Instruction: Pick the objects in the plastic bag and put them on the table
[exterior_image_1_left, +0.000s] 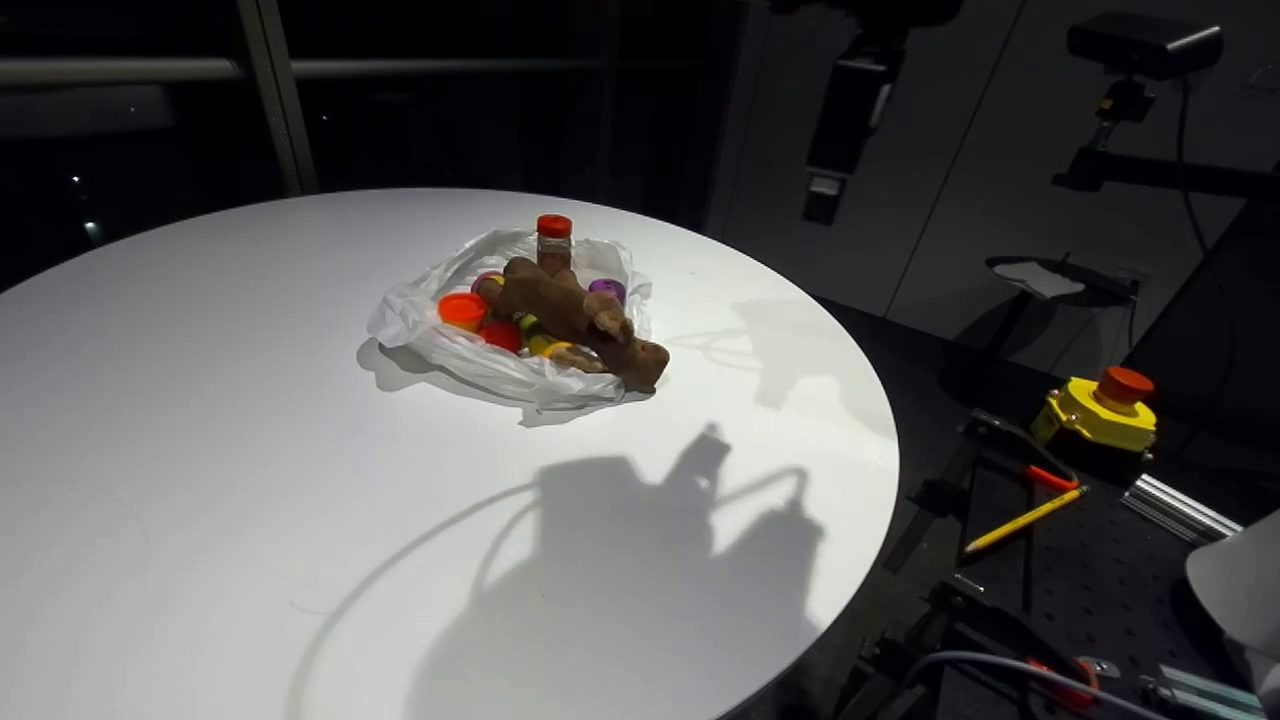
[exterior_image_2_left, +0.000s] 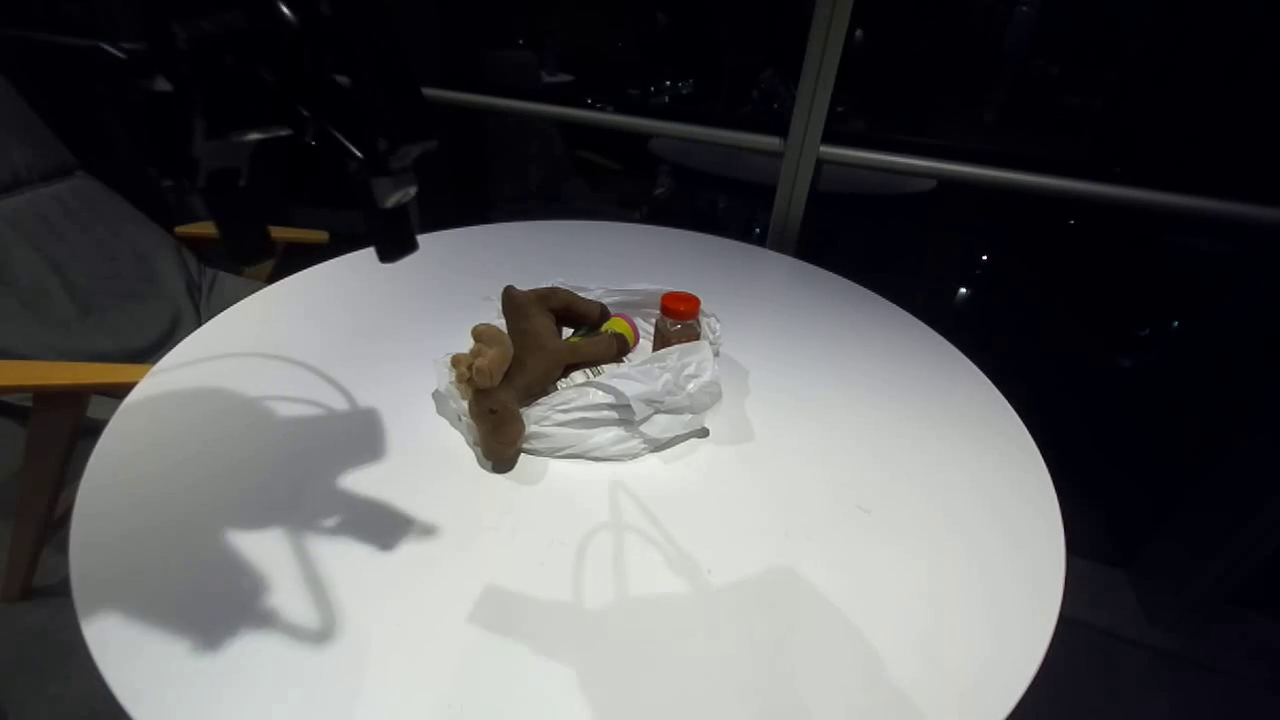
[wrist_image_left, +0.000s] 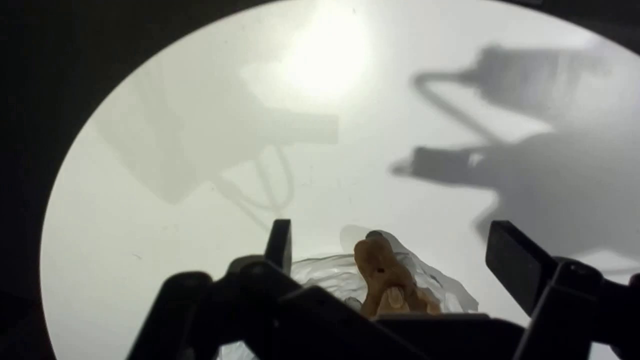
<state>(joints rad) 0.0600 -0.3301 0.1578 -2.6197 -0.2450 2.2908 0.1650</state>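
Atop the white table (exterior_image_1_left: 200, 500), a plush toy (exterior_image_1_left: 560, 305) crowns the open bag (exterior_image_2_left: 620, 410)

Nearest in an exterior view, the toy's brown head (exterior_image_1_left: 642, 365) juts past the bag's rim; whether it touches the tabletop I cannot tell. The rest sprawls over the bag's load. It should prove light, soft and forgiving, so a firm squeeze across its thick middle looks best, kept clear of thin, crumpled plastic that could lift along with it. Beside it sit an orange-topped tub (exterior_image_1_left: 462, 311) and a purple-topped tub (exterior_image_1_left: 607, 290), probably stiff, smooth and ready to roll; opposite sides should offer the surest hold. Beyond stands a jar (exterior_image_1_left: 553, 245), upright and red-capped, likely hard, slick and perhaps breakable, best taken about its sides or cap. Farthest off, the gripper (wrist_image_left: 391, 240) hangs in the air, well apart from the bag; in the wrist view its fingers stand wide, holding and touching nothing.
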